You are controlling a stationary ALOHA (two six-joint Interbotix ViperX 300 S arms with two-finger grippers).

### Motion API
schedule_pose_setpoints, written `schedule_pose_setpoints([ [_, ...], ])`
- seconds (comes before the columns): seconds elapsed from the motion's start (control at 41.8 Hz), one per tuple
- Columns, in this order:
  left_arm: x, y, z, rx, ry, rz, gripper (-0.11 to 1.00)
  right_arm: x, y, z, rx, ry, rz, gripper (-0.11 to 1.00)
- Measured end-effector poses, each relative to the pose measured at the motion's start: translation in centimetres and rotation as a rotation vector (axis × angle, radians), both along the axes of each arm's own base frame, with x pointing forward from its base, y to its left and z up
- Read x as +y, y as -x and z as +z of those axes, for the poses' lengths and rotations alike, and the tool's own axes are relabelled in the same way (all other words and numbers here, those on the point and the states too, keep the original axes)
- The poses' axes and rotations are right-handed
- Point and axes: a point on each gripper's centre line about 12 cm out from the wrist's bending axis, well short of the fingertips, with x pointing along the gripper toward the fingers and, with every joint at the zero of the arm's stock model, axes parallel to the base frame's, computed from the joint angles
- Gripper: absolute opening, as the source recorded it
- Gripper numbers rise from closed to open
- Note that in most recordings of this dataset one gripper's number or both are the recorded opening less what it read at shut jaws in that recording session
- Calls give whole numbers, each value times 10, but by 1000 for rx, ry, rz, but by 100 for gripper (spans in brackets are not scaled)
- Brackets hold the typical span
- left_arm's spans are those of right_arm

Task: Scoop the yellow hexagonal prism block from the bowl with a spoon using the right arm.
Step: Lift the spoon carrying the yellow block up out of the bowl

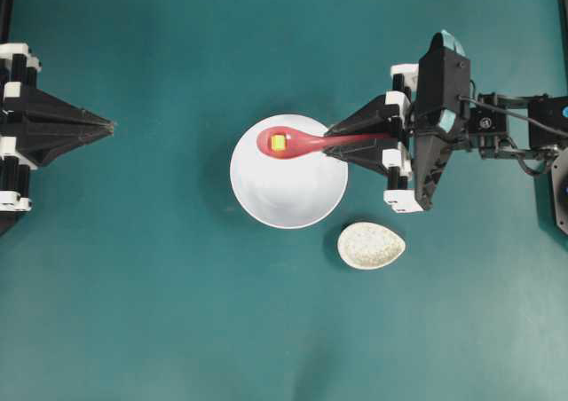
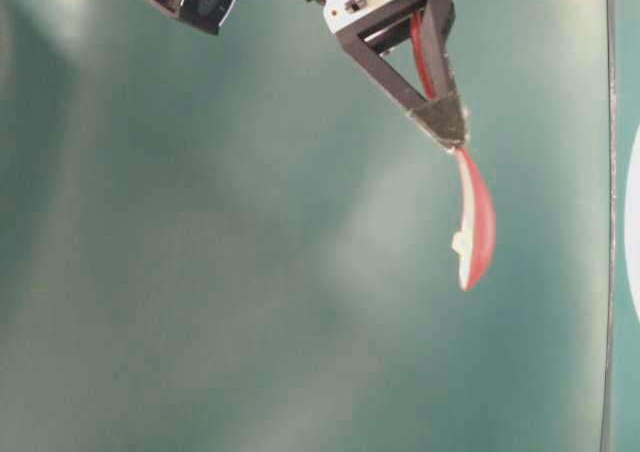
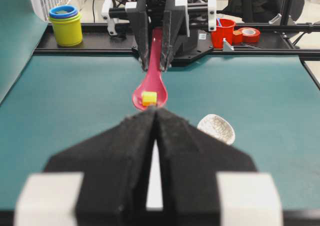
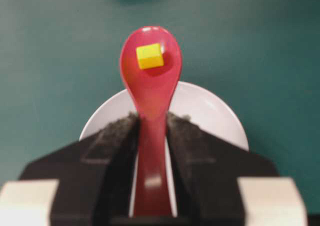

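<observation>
Far left on the teal tabletop: left tool parked with fingers pressed together on nothing, pointed toward the middle and well apart from the dishes, presumably kept clear since the job belongs to the other arm.

Centre: large white bowl, apparently emptied of its block. Above its far-left part, red-pink spoon with the deep scoop turned up, held roughly level, probably so the load cannot slide off. Yellow hexagonal prism block sitting inside that scoop, not in the bowl; seen from the right wrist view, resting toward the scoop's tip. Scoop hanging clear of the surface in the table-level view, so the lift looks largely done.

Just right of and nearer than the bowl: small speckled beige dish, untouched, perhaps a place to rest the spoon.

Right: right tool clamped on the spoon's handle, fingers flanking it on both sides, grip taken near the scoop's neck to leave the scoop free.
</observation>
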Motion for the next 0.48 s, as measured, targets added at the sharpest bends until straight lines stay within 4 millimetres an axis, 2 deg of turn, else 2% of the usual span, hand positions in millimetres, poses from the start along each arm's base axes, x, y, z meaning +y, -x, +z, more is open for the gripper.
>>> schedule_pose_setpoints([
  [0.478, 0, 0, 0, 0, 2, 0, 0, 1, 18, 10, -26, 3, 0, 25],
])
